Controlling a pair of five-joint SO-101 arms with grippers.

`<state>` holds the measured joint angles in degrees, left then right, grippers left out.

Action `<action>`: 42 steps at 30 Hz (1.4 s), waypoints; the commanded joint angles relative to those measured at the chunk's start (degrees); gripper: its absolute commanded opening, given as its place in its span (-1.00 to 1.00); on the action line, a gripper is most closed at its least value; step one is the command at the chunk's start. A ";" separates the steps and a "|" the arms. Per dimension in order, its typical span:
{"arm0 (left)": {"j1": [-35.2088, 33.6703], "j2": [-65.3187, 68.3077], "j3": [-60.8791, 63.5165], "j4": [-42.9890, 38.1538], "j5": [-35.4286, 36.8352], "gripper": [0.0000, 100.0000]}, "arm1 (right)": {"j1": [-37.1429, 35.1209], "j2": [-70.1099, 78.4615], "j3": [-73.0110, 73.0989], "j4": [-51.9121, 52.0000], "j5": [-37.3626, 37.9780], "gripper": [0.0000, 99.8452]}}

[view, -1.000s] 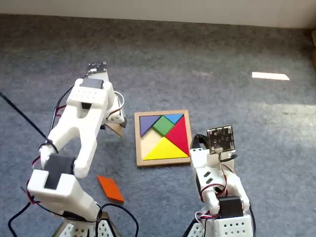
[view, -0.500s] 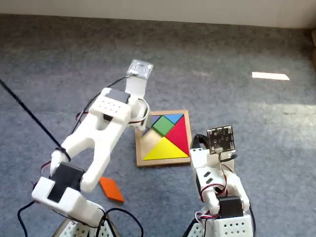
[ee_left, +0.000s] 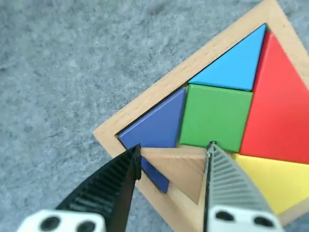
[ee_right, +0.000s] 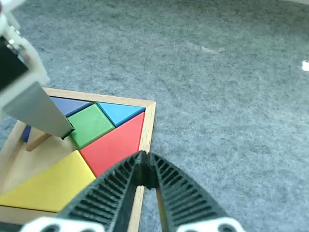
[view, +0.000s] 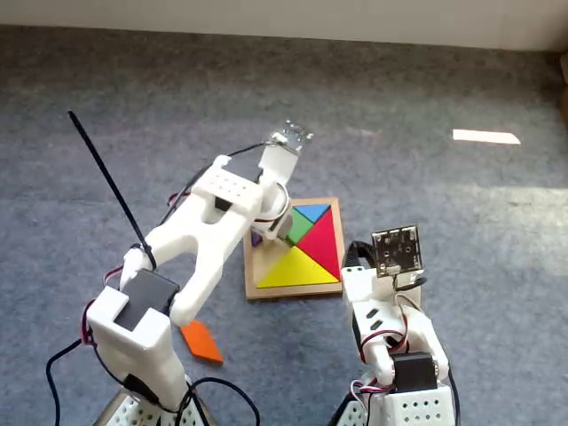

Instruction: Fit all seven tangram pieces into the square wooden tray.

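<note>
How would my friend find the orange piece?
Find the square wooden tray in the middle of the grey carpet. Off its near left corner, by the left arm's base, lies the orange piece. It's the only coloured piece flat on the carpet, outside the tray.

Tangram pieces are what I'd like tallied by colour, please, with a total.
Dark blue triangle: 1
Green square: 1
Light blue triangle: 1
Red triangle: 1
Yellow triangle: 1
Plain wooden triangle: 1
Orange parallelogram: 1
Total: 7
</note>
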<state>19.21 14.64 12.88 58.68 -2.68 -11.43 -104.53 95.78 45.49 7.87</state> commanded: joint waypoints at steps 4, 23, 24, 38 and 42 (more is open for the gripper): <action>2.51 -0.31 -2.33 -0.62 -0.26 -0.59 | 0.57 -0.66 5.58 -1.80 -0.18 -0.96; 0.84 -2.95 -3.91 7.21 5.10 -0.29 | 0.57 -0.66 5.76 -1.80 -0.18 -0.96; 0.57 -4.09 -3.91 8.70 5.10 -0.29 | 0.57 -0.66 5.76 -1.80 -0.18 -0.96; 5.58 -6.55 6.81 0.18 20.84 -0.28 | 0.48 -0.66 5.85 -1.80 -0.18 -0.96; 5.67 -6.55 7.87 -2.20 21.80 -0.28 | 0.48 -0.66 5.85 -1.80 -0.18 -0.96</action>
<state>23.25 11.12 21.05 58.15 17.98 -11.43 -104.53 95.78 45.49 7.87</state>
